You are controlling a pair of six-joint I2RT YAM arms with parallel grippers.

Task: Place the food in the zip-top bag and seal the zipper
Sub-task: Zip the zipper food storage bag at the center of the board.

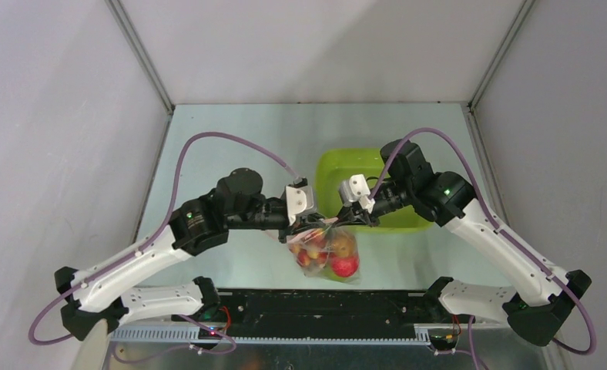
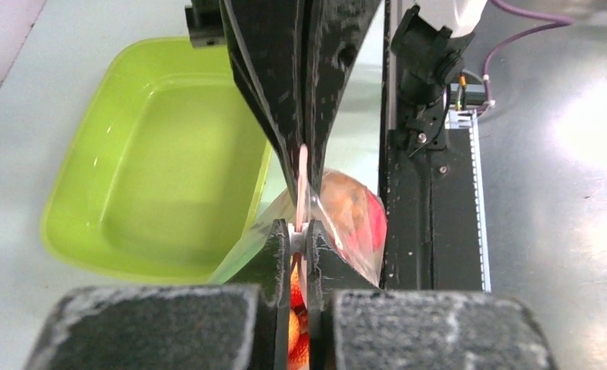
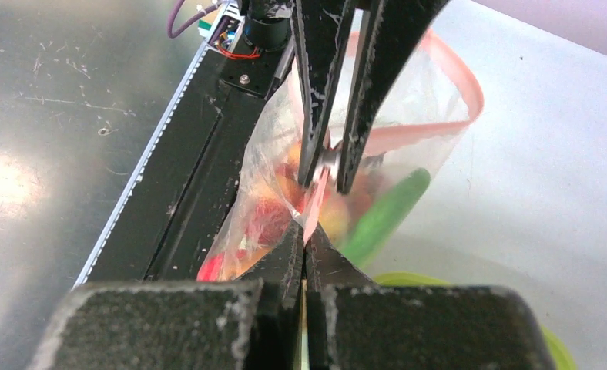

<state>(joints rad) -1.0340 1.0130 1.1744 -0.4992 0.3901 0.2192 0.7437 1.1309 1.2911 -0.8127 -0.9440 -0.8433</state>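
Observation:
The clear zip-top bag (image 1: pixel 327 250) hangs between both grippers above the table's front half, with the food inside: a red tomato (image 1: pixel 345 266), orange-yellow pieces and strawberries. A long green pod (image 3: pixel 381 216) shows through the plastic. My left gripper (image 1: pixel 316 225) (image 2: pixel 301 235) is shut on the pinkish-red zipper (image 2: pixel 303 173), with a small whitish piece between its tips. My right gripper (image 1: pixel 342 223) (image 3: pixel 306 240) is shut on the same strip, close to and facing the left one. Beyond the left gripper's fingers (image 3: pixel 316 92) the strip (image 3: pixel 470 85) loops open.
The lime-green tub (image 1: pixel 339 166) (image 2: pixel 154 154) stands empty just behind the bag, and its rim shows in the right wrist view (image 3: pixel 408 281). The black base rail (image 1: pixel 323 304) (image 2: pixel 431 216) (image 3: pixel 200 177) runs along the near edge in front of the bag. Grey walls enclose the table.

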